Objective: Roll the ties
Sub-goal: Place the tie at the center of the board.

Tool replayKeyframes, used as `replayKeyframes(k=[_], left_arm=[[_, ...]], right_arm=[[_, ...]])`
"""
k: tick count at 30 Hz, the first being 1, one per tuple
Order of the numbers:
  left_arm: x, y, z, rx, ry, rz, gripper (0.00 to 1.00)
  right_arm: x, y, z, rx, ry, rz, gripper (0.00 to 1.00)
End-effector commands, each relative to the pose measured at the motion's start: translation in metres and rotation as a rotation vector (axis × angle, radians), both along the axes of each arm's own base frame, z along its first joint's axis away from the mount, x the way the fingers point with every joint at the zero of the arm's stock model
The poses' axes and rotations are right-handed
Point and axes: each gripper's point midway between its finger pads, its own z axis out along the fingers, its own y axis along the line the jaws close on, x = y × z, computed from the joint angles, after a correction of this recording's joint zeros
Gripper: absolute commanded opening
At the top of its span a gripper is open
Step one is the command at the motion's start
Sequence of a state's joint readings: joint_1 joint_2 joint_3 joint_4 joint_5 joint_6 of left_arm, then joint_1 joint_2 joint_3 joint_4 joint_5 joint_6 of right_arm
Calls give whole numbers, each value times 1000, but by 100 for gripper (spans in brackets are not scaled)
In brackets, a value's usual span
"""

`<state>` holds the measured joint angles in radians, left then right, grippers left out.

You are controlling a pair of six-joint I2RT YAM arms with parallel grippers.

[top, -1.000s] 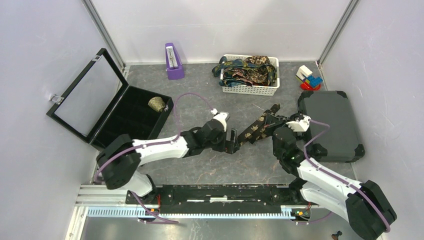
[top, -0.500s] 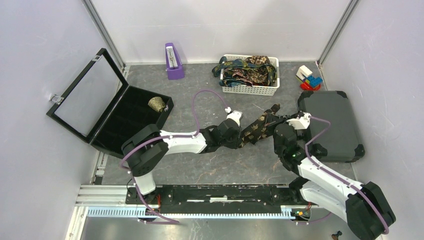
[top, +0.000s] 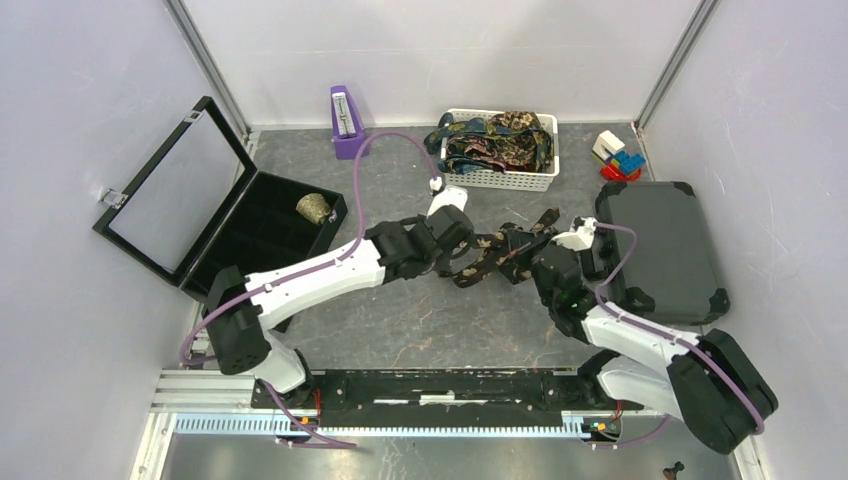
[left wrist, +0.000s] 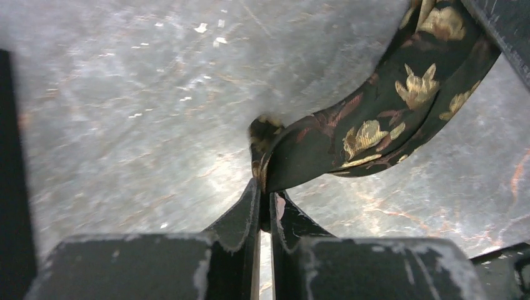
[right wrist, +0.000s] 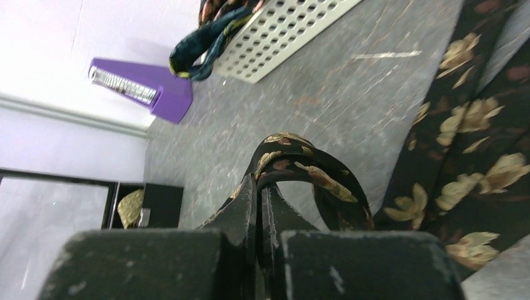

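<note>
My left jaws are pinched together on a fold of the dark floral tie (top: 497, 252), the cloth squeezed thin between the tips at the lower centre of the left wrist view; from there the tie curves away to the upper right of that frame, above the grey worktop (top: 420, 320); my right jaws are clamped on another loop of the same tie, which arches over their tips in the middle of the right wrist view, with a wider stretch of it running down the right edge; seen from above, the tie slants across the centre of the frame between my two arms, its pointed end near the grey case (top: 665, 250) at the right; other ties (top: 495, 140) are heaped in the white basket (top: 500, 180) at the upper centre, a purple wedge (top: 346, 122) stands to its left, and an open black case (top: 255, 225) sits at the left.
</note>
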<state>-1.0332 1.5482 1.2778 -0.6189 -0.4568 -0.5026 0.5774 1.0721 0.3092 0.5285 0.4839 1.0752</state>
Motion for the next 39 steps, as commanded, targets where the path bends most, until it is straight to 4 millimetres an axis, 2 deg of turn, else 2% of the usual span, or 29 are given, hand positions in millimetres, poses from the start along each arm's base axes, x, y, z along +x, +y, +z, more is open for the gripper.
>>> replayKeyframes(k=[1,3,6,10,13,16,19,21,23,26,29,31,33,35,37,39], left_arm=[[-14,72,23,313,24,68,11],[-18,79,25,368,52,78,13],[-20,86,15,465,96,93,16],[-20,91,-7,541,126,121,17],[-23,69,-20,439,158,58,20],[-27,43,-21,302,178,-5,31],[-29,17,-23,208,200,-82,47],[-33,5,-21,170,221,-122,64],[-37,1,-11,125,223,-141,74],[-38,11,23,40,157,-117,88],[-44,25,51,-29,119,-114,91],[-47,42,59,-32,111,-77,90],[-49,61,58,-25,112,-34,90],[-49,78,53,-36,122,18,89],[-46,100,37,-41,150,98,85],[-45,115,22,-84,180,164,81]], right_arm=[[-5,27,-2,62,-22,84,0],[-8,40,-12,42,-1,121,0],[-15,53,-34,14,42,170,0],[-19,48,-55,-34,68,165,0],[-19,33,-61,-105,73,116,0],[-17,22,-59,-166,67,72,1],[-16,19,-59,-217,81,72,19],[-17,20,-60,-234,89,89,38],[-18,20,-60,-261,97,99,53],[-20,13,-62,-327,130,92,73],[-19,7,-53,-408,154,94,86],[-17,12,-39,-456,136,135,93],[-14,18,-26,-550,128,203,98],[-11,21,-13,-637,154,249,98],[-11,30,-4,-685,151,316,98],[-17,42,-2,-713,135,407,94]])
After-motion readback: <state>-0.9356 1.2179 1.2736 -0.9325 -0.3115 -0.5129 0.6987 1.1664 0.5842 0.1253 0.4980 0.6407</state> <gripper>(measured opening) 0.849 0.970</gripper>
